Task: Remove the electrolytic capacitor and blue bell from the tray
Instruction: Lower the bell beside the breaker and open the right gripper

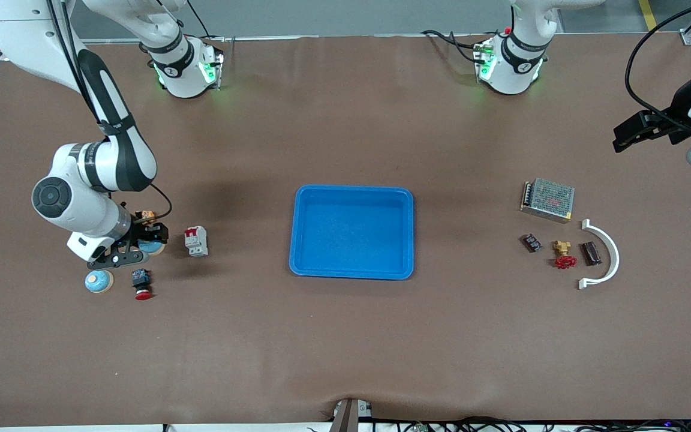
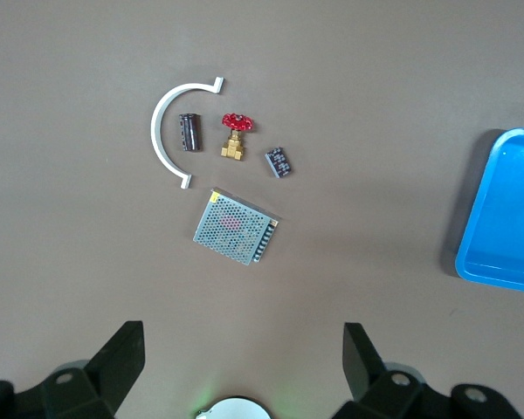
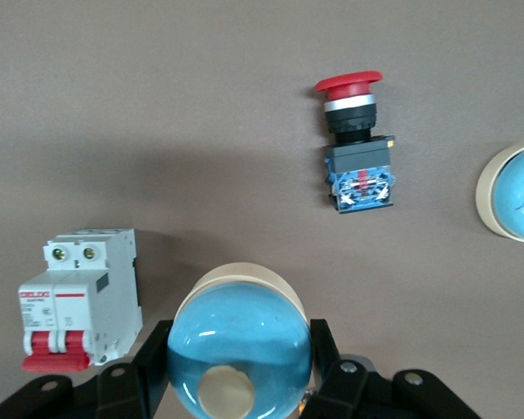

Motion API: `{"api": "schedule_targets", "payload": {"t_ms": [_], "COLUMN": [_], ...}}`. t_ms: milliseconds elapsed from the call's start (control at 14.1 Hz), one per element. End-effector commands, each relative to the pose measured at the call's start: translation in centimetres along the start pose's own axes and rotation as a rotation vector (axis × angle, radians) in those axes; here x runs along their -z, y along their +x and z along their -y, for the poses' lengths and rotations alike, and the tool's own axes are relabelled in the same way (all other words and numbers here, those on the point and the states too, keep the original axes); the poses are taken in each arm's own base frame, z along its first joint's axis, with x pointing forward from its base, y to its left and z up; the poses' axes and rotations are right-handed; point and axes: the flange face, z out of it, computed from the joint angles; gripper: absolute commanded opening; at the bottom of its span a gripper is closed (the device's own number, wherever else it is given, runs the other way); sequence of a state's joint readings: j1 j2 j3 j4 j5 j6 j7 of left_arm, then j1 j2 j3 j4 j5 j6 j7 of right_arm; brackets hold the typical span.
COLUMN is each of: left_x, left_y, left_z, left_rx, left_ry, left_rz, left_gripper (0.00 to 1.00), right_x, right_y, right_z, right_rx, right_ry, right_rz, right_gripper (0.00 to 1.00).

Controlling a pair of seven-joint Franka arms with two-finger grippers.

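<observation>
Bell [image 3: 240,340] clamped in right gripper [image 3: 236,367]; left gripper [image 2: 244,358] open, waiting

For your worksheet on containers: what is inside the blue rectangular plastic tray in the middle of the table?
Nothing shows inside the blue rectangular plastic tray: the front view shows its whole bare floor. The left wrist view shows only part of it, also bare. Nothing covers it.

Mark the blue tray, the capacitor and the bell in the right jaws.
blue tray [image 1: 299,231]: front view, rim toward the right arm's end.
capacitor [image 2: 189,132]: left wrist view, middle of its dark body.
bell [image 3: 241,336]: right wrist view, blue dome.
</observation>
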State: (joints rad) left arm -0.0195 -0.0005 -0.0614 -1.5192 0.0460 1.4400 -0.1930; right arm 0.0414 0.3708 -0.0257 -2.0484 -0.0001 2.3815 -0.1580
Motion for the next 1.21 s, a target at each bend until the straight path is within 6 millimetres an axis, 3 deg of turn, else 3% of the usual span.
{"api": "schedule_targets", "payload": {"t_ms": [0, 1134], "left_x": [0.1, 0.5], "left_y": [-0.6, -0.3], "left_z": [0.1, -0.1], "left_rx": [-0.013, -0.048], "left_ry": [-0.014, -0.016], "left_rz": [0.002, -0.018], "left_gripper": [1.0, 1.0], "right_x": [-0.8, -5.7], "right_y": [-0.6, -0.7], "right_z": [-1.3, -0.9], "right_rx": [0.021, 0.029], "right_ry": [-0.005, -0.012], "right_rz": [-0.018, -0.058], "right_gripper": [0.54, 0.54]}}
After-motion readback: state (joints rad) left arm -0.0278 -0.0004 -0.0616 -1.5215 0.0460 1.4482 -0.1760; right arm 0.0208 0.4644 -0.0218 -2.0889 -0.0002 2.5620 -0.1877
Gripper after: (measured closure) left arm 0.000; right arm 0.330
